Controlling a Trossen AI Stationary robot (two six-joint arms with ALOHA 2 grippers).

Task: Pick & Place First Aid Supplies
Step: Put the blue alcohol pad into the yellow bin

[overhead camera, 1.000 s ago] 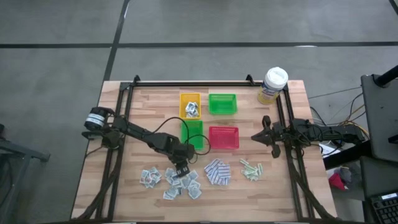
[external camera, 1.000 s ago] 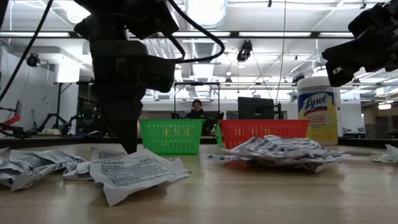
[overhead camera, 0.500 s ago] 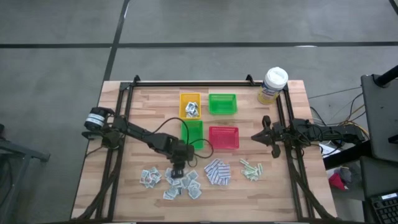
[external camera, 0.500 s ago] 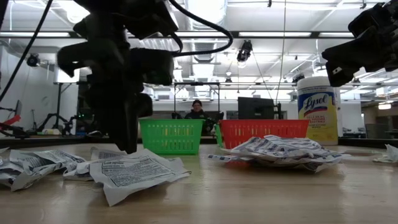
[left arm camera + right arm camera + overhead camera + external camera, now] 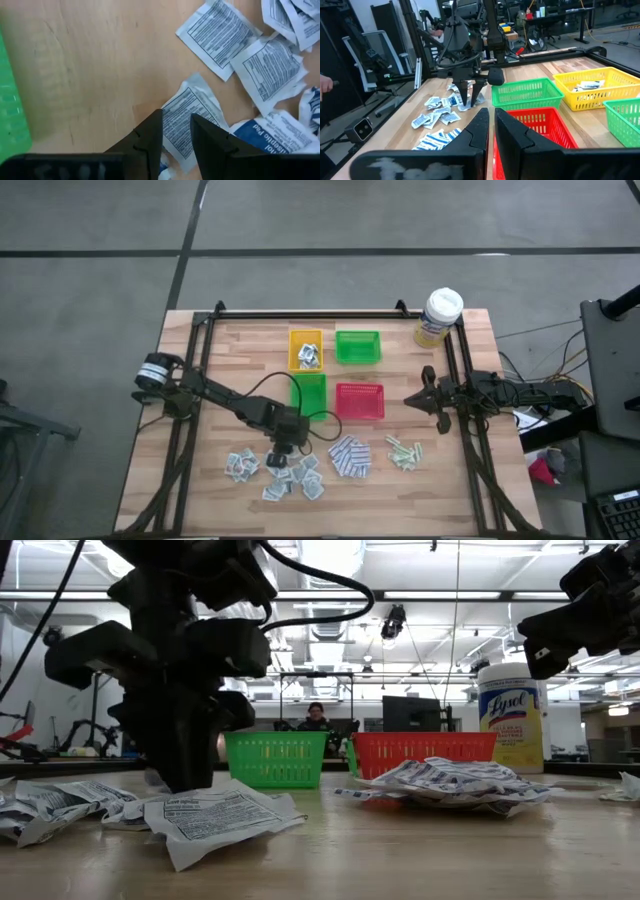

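step: picking one white-grey squarish paper sachet (image 5: 200,107) out of the loose pile of sachets (image 5: 285,473) at the near left of the wooden table (image 5: 230,370).
left gripper: left gripper (image 5: 283,448) is low over the far edge of that pile, right at the sachet; cannot tell if it has a grip on it.
right gripper: right gripper (image 5: 410,398) closed on nothing, waiting at the right side, mid table.
do it well: take one sachet only. neighbours overlap it on the near side, so a slow straight lift looks best, and check that nothing rides up with it.
target: yellow plastic mesh tray (image 5: 293,350) at the far centre already has sachets in it, so likely there.
other supplies: blue-and-white patterned pads (image 5: 348,456) in a heap right of the sachets; pale green thin strips (image 5: 403,452) farther right, apart.
obstacles: nearer green mesh tray (image 5: 318,383) stands just far of the gripper, between it and the yellow tray. go up first, then over its rim. red mesh tray (image 5: 360,386) is to its right, second green tray (image 5: 357,333) beside the yellow one.
open room: bare wood left of the trays; yellow canister with white lid (image 5: 438,317) is far right, well out of the way.
edges: pile is near the table's near edge, so don't drag sachets that way.
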